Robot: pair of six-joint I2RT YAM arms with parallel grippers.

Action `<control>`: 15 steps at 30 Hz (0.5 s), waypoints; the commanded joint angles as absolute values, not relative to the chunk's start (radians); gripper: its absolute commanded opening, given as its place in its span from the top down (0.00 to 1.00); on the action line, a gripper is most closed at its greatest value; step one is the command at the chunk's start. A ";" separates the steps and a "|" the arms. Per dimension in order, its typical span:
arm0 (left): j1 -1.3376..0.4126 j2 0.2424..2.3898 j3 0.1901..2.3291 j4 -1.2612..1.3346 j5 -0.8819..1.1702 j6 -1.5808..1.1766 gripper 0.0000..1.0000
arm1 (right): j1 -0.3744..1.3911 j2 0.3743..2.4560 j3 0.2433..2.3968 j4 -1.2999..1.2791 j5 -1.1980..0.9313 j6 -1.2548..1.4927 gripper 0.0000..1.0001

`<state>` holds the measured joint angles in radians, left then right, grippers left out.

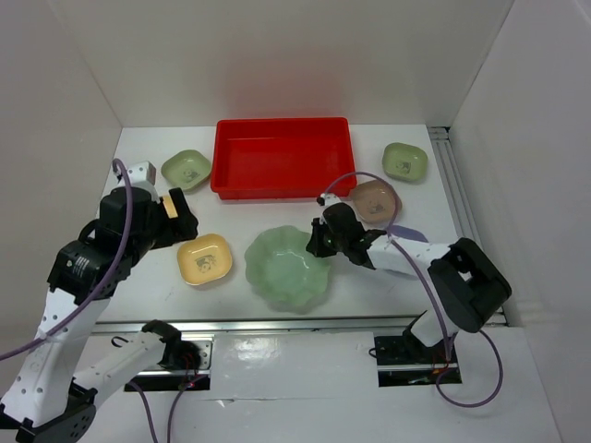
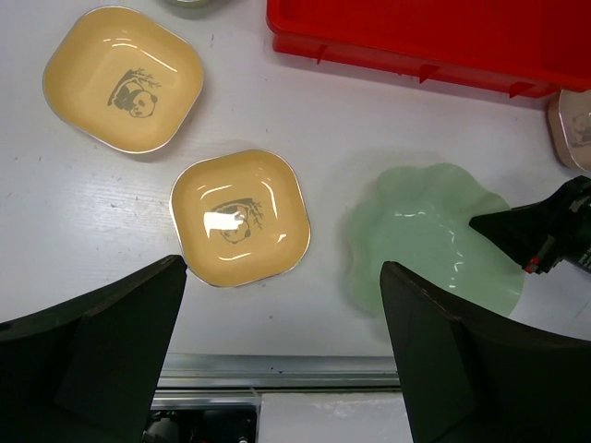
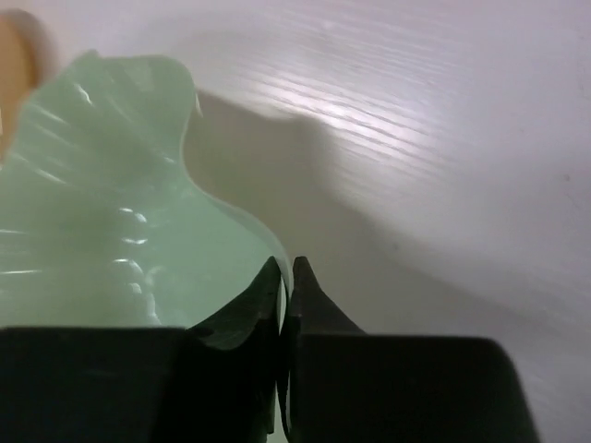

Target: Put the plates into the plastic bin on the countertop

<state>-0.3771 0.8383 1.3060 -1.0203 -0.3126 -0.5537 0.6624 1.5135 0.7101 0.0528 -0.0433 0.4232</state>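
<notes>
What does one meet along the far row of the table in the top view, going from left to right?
left green dish → bin → right green dish

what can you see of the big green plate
The big green plate is pale, glossy and slightly see-through, like glass or plastic. It is round, with a wavy scalloped rim and a shallow hollow. It is empty and sits right way up on the white counter, in front of the red bin. It touches neither the bin nor the yellow dish on its left. The right hand is pinched on its right rim.
</notes>
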 commanded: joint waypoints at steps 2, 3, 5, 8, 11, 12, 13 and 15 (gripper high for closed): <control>-0.380 0.821 1.304 -0.988 -0.304 -0.538 0.00 | 0.660 1.479 0.680 0.063 -0.002 0.391 1.00; -0.380 0.821 1.304 -0.988 -0.304 -0.538 0.00 | 0.660 1.464 0.680 0.049 -0.012 0.391 1.00; -0.380 0.821 1.304 -0.988 -0.313 -0.538 0.00 | 0.669 1.399 0.680 -0.006 -0.021 0.379 1.00; -0.380 0.821 1.315 -0.988 -0.313 -0.538 0.00 | 0.669 1.306 0.724 -0.084 -0.090 0.356 1.00; -0.380 0.830 1.315 -0.988 -0.313 -0.538 0.00 | 0.669 1.238 0.819 -0.164 -0.112 0.356 1.00; -0.380 0.830 1.315 -0.979 -0.299 -0.548 0.00 | 0.649 1.238 0.850 -0.175 -0.121 0.356 1.00; -0.380 0.830 1.315 -0.979 -0.285 -0.548 0.00 | 0.635 1.238 0.920 -0.175 -0.132 0.356 1.00; -0.380 0.839 1.315 -0.969 -0.265 -0.548 0.00 | 0.598 1.285 1.004 -0.175 -0.143 0.356 1.00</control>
